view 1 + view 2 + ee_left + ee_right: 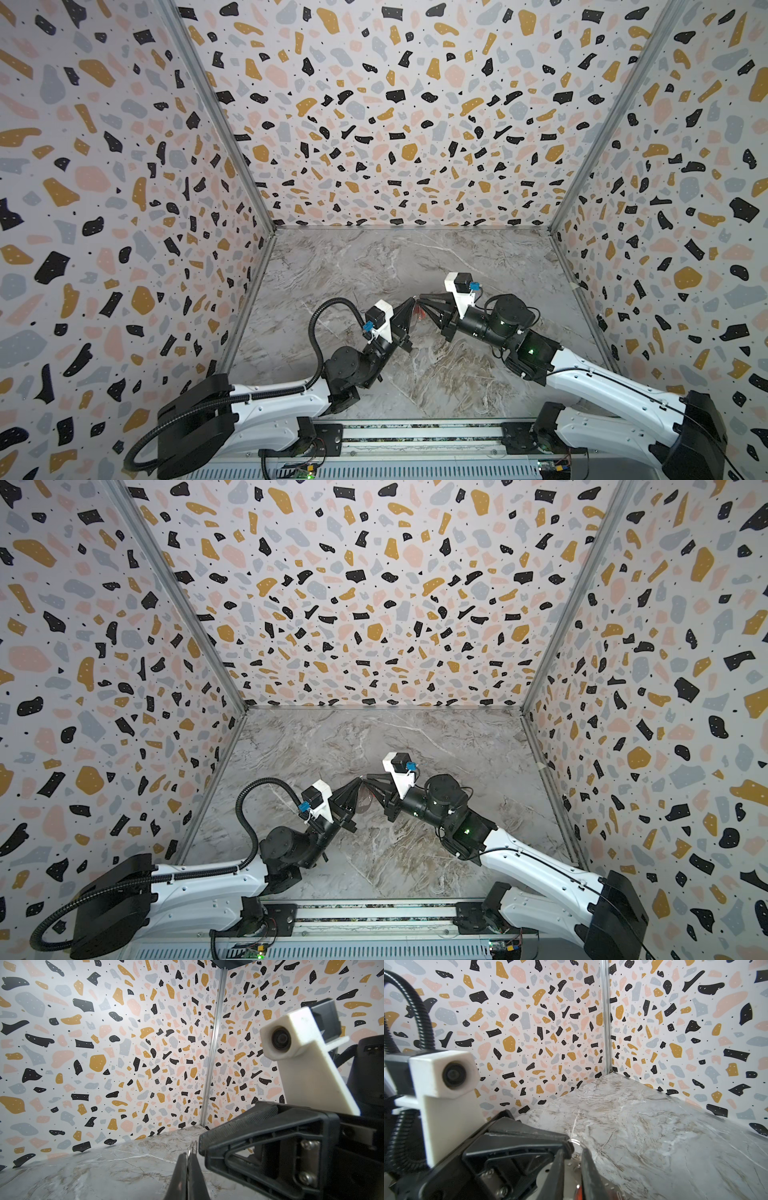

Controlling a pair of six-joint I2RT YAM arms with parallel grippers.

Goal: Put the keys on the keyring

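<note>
The left gripper (412, 302) and right gripper (420, 296) meet tip to tip over the middle of the worktop (374, 266), about midway between its side edges in both top views; the left fingers (182, 1176) are pressed together, pinching a thin wire ring (189, 1152) at their very tip, with a small coil of wire showing just beyond it; from the right wrist the same ring (576, 1142) sticks out of the left gripper's (569, 1145) closed tip, just ahead of the right fingers (588, 1172); those stand a little apart, and in the narrow gap lies a flat silvery plate, the keyring (569, 1169), which also reaches out behind one finger; whether the right fingers pinch it or only frame it cannot be told; a red tag (578, 1192) sits against the inner side of one right finger, close to the camera; in a top view the keyring (365, 801) shows as a dull grey oval just beneath the meeting tips, between the two grippers; the keys (421, 312) show there only as red slivers in the same spot, too small to make out their metal parts.
</note>
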